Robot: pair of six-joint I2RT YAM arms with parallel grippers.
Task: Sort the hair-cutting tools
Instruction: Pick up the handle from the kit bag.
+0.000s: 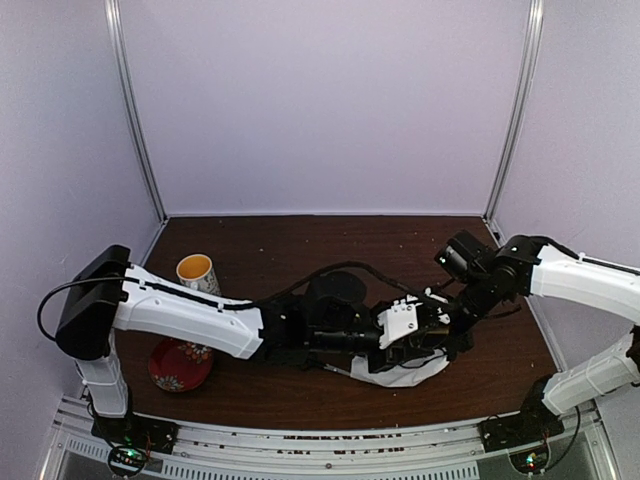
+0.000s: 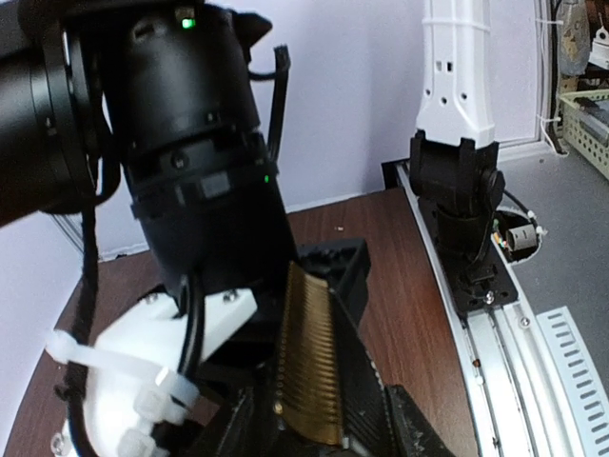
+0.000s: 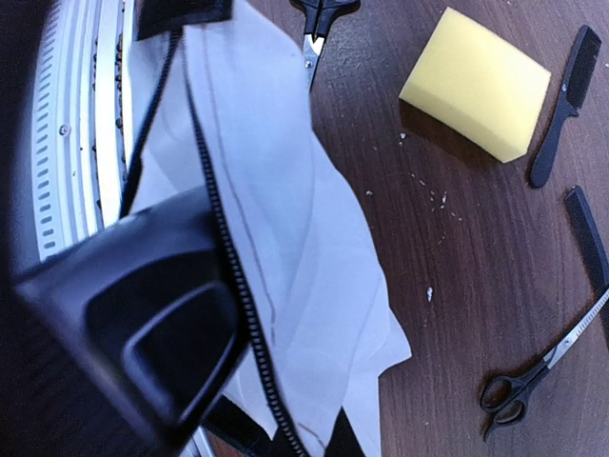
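My left gripper [image 2: 328, 433] is shut on the black trimmer [image 2: 309, 352], whose gold toothed blade shows between the fingers. In the top view it [image 1: 385, 345] meets my right gripper [image 1: 435, 335] over the white pouch [image 1: 400, 375] near the front edge. My right gripper [image 3: 266, 381] is shut on the white pouch [image 3: 285, 219] along its black zipper and holds it lifted. On the table in the right wrist view lie two scissors [image 3: 319, 19] [image 3: 533, 376] and two black combs [image 3: 561, 95] [image 3: 590, 238]. The small black square piece is not in view.
A yellow sponge block [image 3: 476, 81] lies by the combs. A yellow cup [image 1: 197, 272] and a red patterned plate [image 1: 180, 365] sit at the left. A black round object [image 1: 335, 295] stands behind the left wrist. The right arm's base [image 2: 466, 219] is close by.
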